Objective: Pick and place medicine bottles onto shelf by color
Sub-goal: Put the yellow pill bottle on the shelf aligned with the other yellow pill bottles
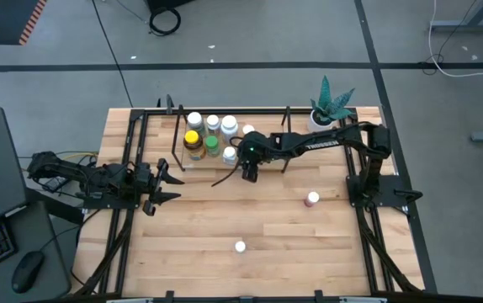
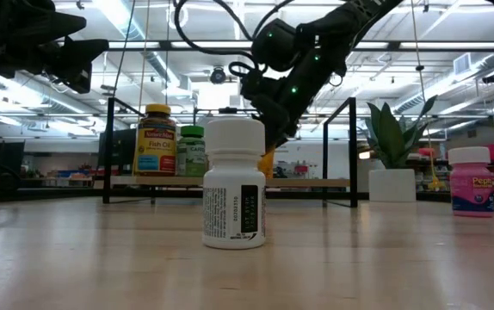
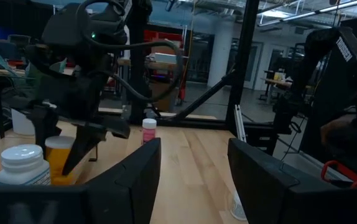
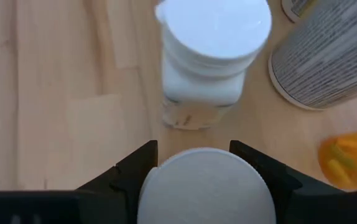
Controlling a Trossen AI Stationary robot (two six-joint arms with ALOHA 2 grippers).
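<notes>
Several medicine bottles stand on the shelf [image 1: 268, 123], among them a yellow-capped one [image 1: 192, 139], a green-capped one [image 1: 212, 145] and white-capped ones [image 1: 213, 123]. My right gripper [image 1: 250, 172] hangs over the shelf's near edge, shut on a white-capped bottle [image 4: 203, 190], just in front of another white bottle [image 4: 209, 50]. On the table stand a pink bottle [image 1: 312, 199] and a white bottle [image 1: 240, 247]. My left gripper [image 1: 170, 187] waits open at the table's left. My right gripper pinches the bottle at its orange body, just below the white cap [image 4: 166, 186], between the two fingers [image 4: 132, 171], one on each side. The fingers slant down from the table's right. From above, the bottle's body below the cap is hidden by the cap itself.
A potted plant [image 1: 332, 105] stands at the far right corner beside the shelf. The shelf's black rods [image 2: 353, 151] rise around the board. A bottle with a grey, finely printed label and a yellow bottle [image 4: 349, 158] stand close to the held bottle.
</notes>
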